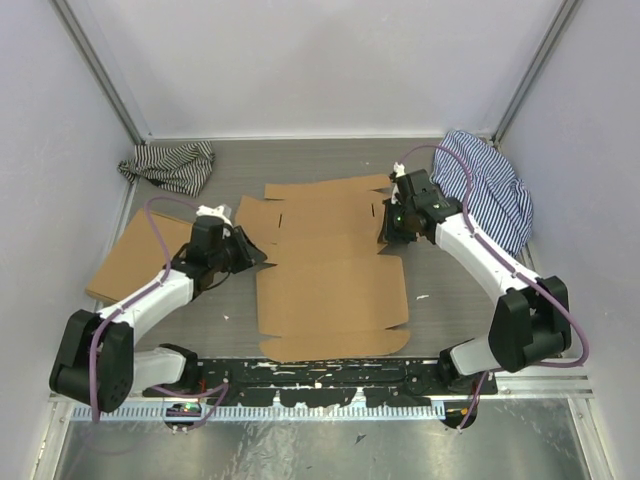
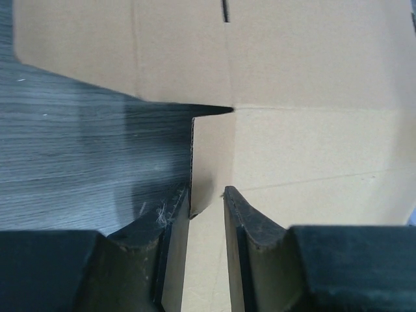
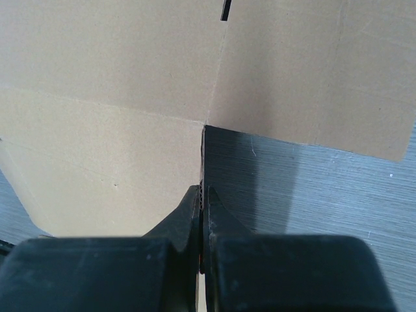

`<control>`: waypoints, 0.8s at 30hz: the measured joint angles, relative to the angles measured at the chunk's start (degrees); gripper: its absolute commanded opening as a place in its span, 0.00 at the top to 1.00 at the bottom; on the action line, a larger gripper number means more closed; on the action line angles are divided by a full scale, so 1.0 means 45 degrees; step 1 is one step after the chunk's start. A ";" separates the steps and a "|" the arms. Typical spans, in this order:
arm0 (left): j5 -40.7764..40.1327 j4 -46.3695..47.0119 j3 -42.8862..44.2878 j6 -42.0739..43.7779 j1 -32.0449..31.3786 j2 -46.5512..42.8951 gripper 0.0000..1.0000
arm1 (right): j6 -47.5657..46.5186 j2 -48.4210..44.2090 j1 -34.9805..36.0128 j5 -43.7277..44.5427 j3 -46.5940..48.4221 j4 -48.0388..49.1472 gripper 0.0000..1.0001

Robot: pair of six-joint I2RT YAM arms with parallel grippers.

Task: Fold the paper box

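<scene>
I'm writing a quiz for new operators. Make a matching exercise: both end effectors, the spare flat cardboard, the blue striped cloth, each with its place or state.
1 left end effector
2 right end effector
3 spare flat cardboard
4 blue striped cloth

A bunched, far right corner
B shut on a paper box flap edge
C flat on the left side
D open around a raised flap

Pairs: 1-D, 2-B, 3-C, 4-A

Matt brown corrugated cardboard paper box at centre, smooth faces, rough cut edges, left gripper of matt black plastic, scuffed and dusty, grey wood-grain table, soft striped cloth upper right, brushed metal rail along bottom
</scene>
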 measured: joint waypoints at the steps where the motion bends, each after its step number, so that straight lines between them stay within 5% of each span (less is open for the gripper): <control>1: -0.0029 -0.0068 0.0087 0.0005 -0.0087 0.0000 0.66 | -0.0005 0.0024 0.0000 -0.0010 -0.0053 0.0053 0.99; 15: -0.0617 -0.0937 0.2186 0.0622 -0.1632 0.2482 0.64 | 0.0000 0.1117 0.0005 0.0287 -0.0729 0.0481 0.98; 24: -0.1001 -0.1545 0.2701 0.0908 -0.2035 0.3007 0.63 | -0.0029 0.1200 0.0097 0.0287 -0.0729 0.0709 0.73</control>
